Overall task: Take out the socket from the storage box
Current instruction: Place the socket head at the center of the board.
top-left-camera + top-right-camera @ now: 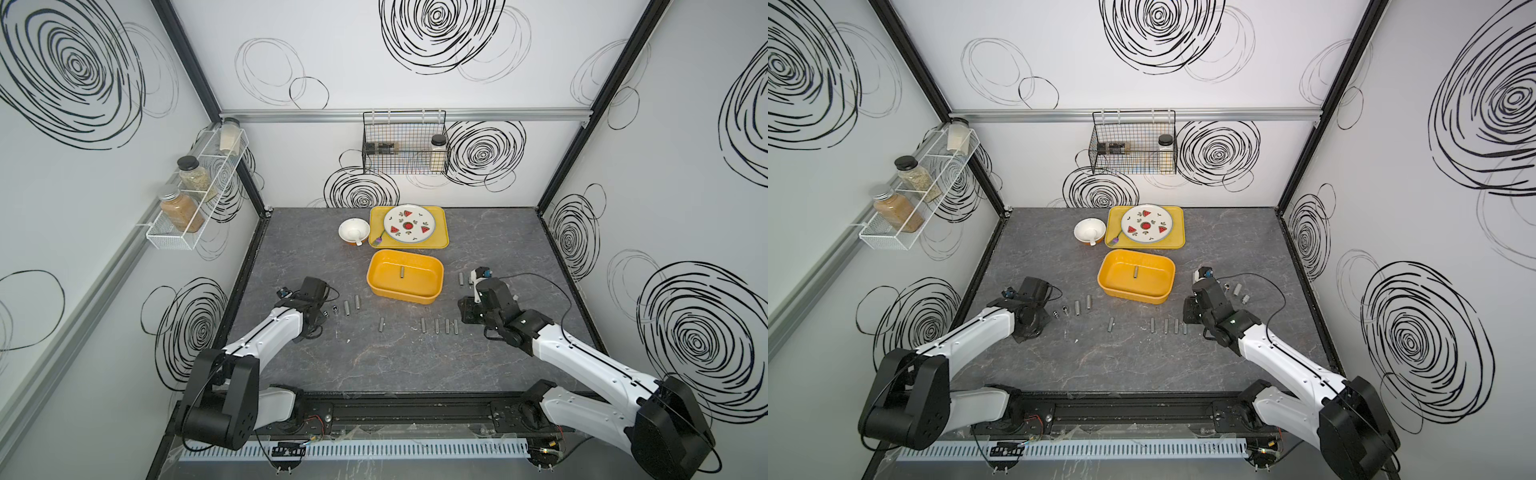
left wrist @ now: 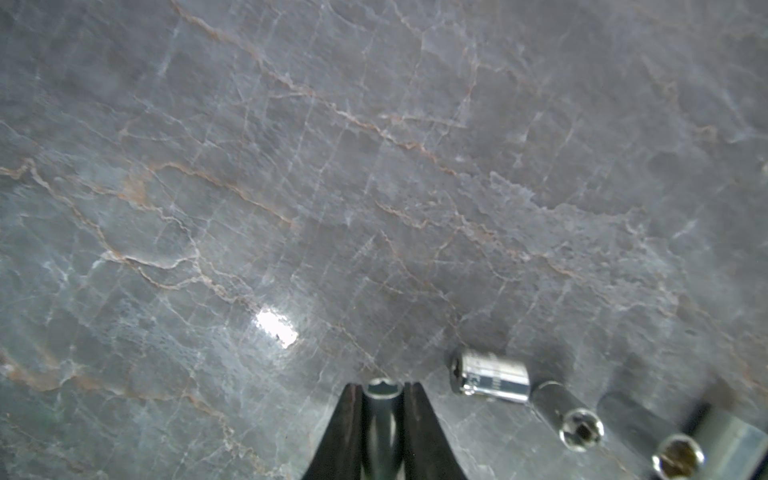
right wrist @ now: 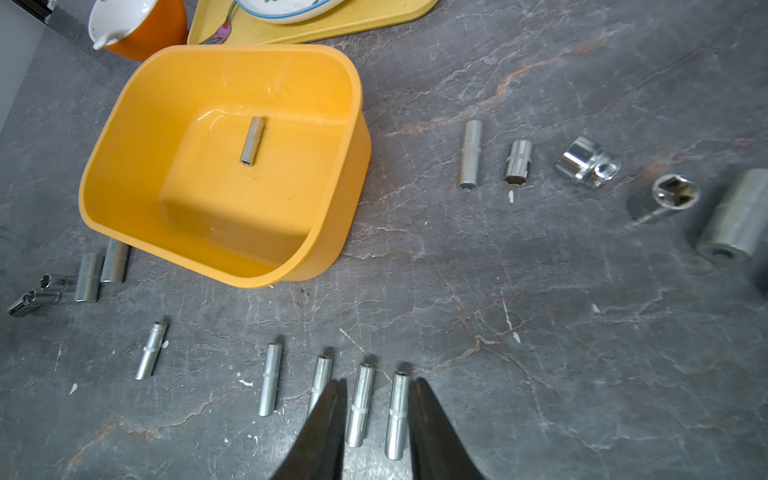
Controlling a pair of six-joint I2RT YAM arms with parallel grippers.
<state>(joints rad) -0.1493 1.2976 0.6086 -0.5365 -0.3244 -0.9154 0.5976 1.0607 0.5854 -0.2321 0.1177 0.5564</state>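
Held socket (image 2: 382, 392) clamped in left jaws, close over worktop (image 2: 374, 166) beside laid-out sockets (image 2: 490, 376); set-down step judged in hand. Right jaws narrowly parted, nothing gripped. Last socket (image 3: 252, 140) seen lying mid-floor of storage box (image 3: 349, 124). Next: release required, then centred reach into box.

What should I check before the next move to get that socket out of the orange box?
1. Socket to fetch: ok, one socket lies flat on the floor of the box.
2. Right gripper free: ok, open and empty, above the row of sockets on the table.
3. Left gripper free: not ok, shut on a held socket.
4. Way into the box: ok, nothing above it in both top views.
5. Room to set down: ok, bare table ahead of the left gripper.
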